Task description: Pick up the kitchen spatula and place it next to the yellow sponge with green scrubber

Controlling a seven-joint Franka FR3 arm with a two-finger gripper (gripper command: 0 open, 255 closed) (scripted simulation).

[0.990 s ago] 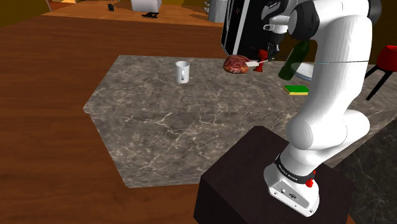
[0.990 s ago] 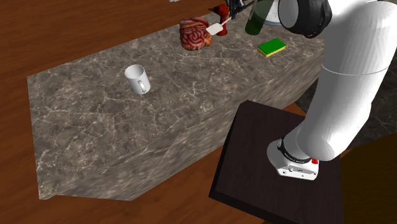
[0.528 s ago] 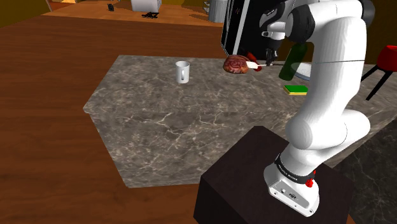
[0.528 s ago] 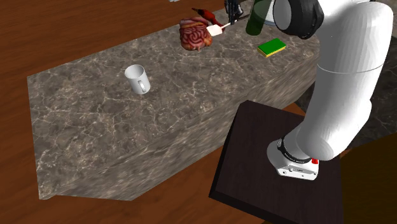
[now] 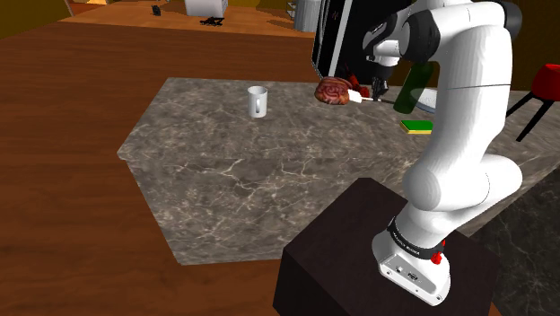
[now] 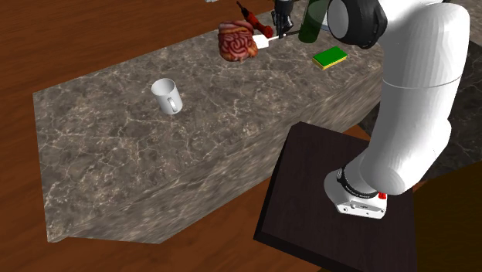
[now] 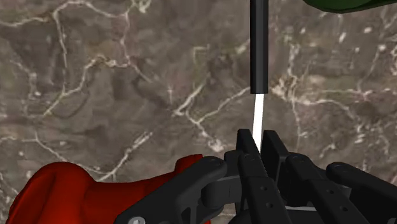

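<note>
The gripper (image 7: 257,137) is closed on the spatula (image 7: 259,51) at its thin white shaft, long axis running straight beyond the fingertips. In the shoulder view, the sponge (image 5: 415,127) lies at its 4 o'clock.

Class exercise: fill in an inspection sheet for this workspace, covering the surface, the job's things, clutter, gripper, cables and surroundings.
Surface: grey veined stone-patterned counter.
Job's things: slim kitchen spatula with a black and white shaft, clasped in the gripper; whether it is off the counter cannot be told. Yellow sponge with green top lies flat, apart from it.
Clutter: white mug, upright; reddish-brown lumpy object; dark green bottle close beside the gripper.
Gripper: all-black gripper, jaws shut on the spatula's white shaft.
Cables: nothing seen.
Surroundings: brown wood-grain floor; dark box stand; red seat on dark legs.
</note>
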